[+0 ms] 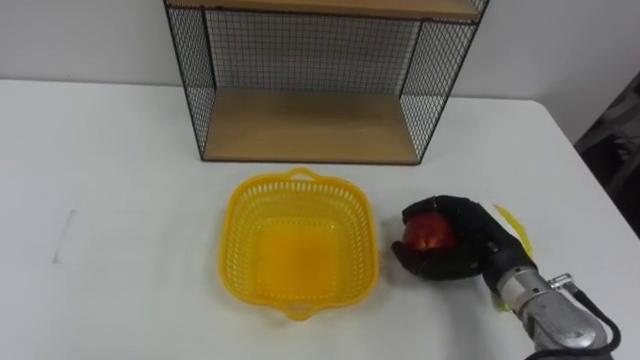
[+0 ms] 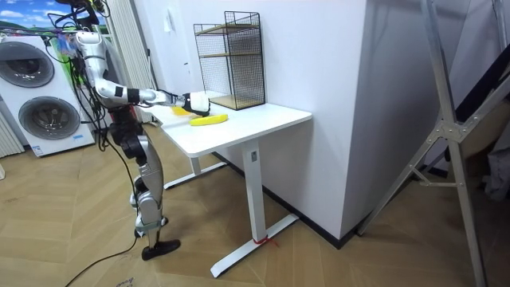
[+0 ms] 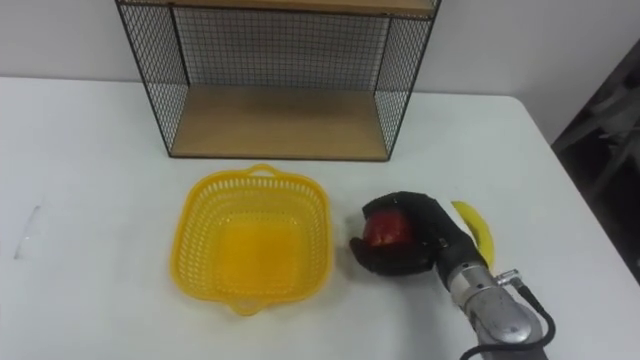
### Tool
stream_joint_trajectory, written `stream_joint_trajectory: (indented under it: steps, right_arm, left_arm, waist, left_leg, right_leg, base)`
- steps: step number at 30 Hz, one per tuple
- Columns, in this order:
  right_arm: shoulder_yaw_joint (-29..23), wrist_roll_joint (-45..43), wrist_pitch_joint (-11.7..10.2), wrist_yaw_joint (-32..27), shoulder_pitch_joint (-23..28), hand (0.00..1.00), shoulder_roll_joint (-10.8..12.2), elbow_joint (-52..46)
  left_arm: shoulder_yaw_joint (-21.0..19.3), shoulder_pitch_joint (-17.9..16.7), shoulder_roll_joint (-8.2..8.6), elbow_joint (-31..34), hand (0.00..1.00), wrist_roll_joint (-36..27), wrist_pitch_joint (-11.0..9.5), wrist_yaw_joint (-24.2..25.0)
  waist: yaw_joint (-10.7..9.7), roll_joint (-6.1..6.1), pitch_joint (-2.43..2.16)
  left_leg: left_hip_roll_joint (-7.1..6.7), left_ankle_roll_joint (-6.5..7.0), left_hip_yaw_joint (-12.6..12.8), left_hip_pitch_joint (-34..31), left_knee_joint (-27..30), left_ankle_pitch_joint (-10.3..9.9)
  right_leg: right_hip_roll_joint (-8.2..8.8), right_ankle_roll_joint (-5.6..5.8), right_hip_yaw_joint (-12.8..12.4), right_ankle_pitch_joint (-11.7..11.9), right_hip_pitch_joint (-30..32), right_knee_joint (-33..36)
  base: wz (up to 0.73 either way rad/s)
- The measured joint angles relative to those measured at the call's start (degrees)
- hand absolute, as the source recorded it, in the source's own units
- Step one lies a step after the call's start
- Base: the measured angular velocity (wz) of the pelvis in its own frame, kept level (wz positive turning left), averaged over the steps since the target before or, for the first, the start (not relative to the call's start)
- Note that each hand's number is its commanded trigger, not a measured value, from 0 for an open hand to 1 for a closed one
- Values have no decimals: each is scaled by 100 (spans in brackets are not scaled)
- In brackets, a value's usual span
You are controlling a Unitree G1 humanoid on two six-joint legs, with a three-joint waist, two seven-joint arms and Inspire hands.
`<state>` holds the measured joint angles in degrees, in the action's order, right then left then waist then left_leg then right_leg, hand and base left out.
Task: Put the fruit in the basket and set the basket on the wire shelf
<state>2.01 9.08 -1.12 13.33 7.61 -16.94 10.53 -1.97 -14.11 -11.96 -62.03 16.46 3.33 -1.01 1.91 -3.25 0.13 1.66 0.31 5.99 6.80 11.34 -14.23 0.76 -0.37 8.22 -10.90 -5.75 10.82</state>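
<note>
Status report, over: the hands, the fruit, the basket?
Right hand shut on red apple, beside empty yellow plastic basket. Yellow banana on white table, just right of that hand. Path to basket open.

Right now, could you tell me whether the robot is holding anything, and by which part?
The right hand is curled round the red apple, wrapping the fruit's body from its right side.

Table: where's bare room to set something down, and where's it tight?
Widest bare patch: the table left of the yellow basket, out to its left edge. The wire shelf has a bare lower board. Crowded: right of the basket, where the right hand grips a red fruit, banana beside it.
</note>
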Motion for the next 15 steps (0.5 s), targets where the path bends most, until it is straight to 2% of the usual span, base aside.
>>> stream_joint_trajectory:
  steps: [2, 8, 15]
  right_arm:
    - [-6, 619, 0, -21, 12, 100, 32, -1]
    - [-67, 1523, -3, 10, 13, 100, 200, 7]
    - [-110, 1813, -3, -97, 12, 100, 252, -154]
  left_arm:
    - [-12, -5, 1, -17, 0, 7, -2, -1]
    - [-55, -98, 45, -27, 0, 57, -15, -1]
    - [-21, -122, 136, -69, 0, 32, -31, -7]
  waist:
    - [8, 5, -2]
    - [9, 37, -3]
    - [18, 150, -10]
  left_leg:
    - [0, 1, 3, -10, 8, 1]
    - [-7, 3, 6, -7, 22, 2]
    - [-7, 3, 8, 2, 29, 2]
  right_leg:
    - [-3, 1, -12, 10, 21, 7]
    - [3, 8, -12, 20, 3, 0]
    - [5, 9, -14, 21, -1, 18]
  base:
    - [0]
    - [0]
    - [0]
